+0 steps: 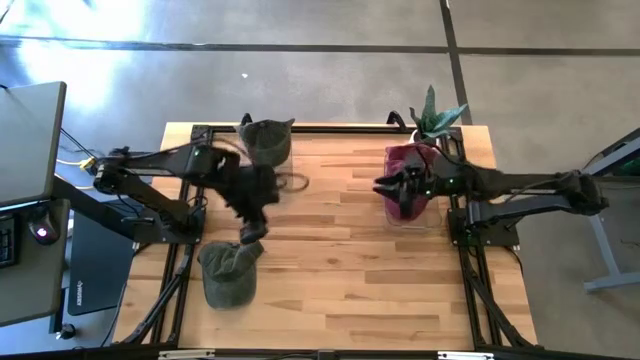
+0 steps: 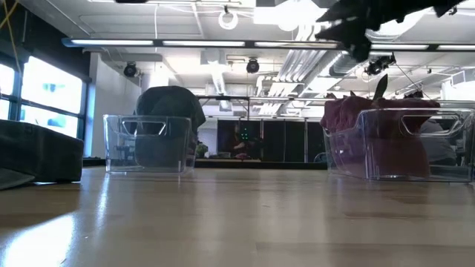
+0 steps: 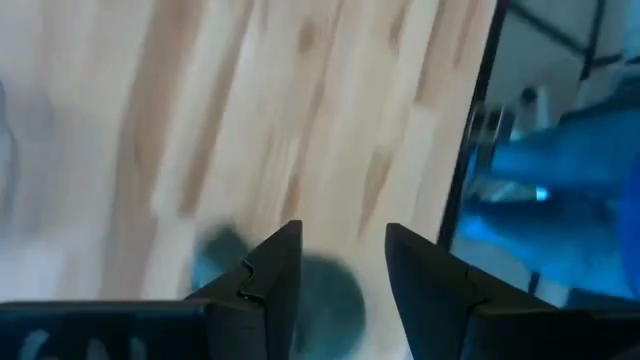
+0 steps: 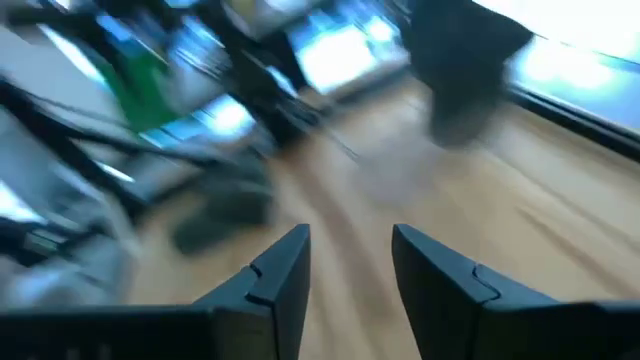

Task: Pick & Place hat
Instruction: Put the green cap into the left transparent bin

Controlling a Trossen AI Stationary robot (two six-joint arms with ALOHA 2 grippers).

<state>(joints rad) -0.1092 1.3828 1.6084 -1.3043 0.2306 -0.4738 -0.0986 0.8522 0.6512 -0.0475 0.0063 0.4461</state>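
Note:
An olive-green hat [image 1: 228,276] lies flat on the table near its left near corner; it also shows at the left edge of the low view [image 2: 37,152]. My left gripper [image 1: 250,235] hangs open high above the hat's far edge, touching nothing; its wrist view shows the hat [image 3: 330,292] blurred beyond the open fingers [image 3: 345,262]. A dark grey hat [image 1: 266,140] sits in a clear bin [image 2: 119,144] at the far left. A maroon hat [image 1: 410,185] fills a clear bin [image 2: 445,144] on the right. My right gripper [image 1: 382,185] is open and empty, raised beside that bin [image 2: 356,33].
A potted plant [image 1: 435,115] stands behind the maroon bin at the far right corner. Black frame rails [image 1: 180,270] run along the table's left and right sides. Bare wood [image 1: 350,270] spans the middle and near right of the table.

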